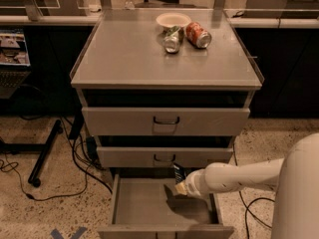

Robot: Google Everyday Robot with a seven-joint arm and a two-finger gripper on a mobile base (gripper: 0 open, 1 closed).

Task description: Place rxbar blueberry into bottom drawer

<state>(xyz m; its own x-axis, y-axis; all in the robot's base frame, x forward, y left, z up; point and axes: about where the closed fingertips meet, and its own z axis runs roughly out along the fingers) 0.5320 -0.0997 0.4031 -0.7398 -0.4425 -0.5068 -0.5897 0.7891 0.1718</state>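
Rxbar blueberry (178, 173), dark wrapper print unreadable, grasped by claw (180, 182), held above open bottom drawer (144, 203)

Smooth grey metal worktop (129, 54) with a low sheen; bottom drawer (144, 203) of matt grey painted metal; rxbar blueberry (178, 172) in a dark glossy wrapper, pinched by the gripper (181, 187), smooth cream plastic, over the drawer's right side; two shiny metal cans (172, 40) and a pale matt bowl (172, 20) near the worktop's far edge; speckled polished floor (60, 213).
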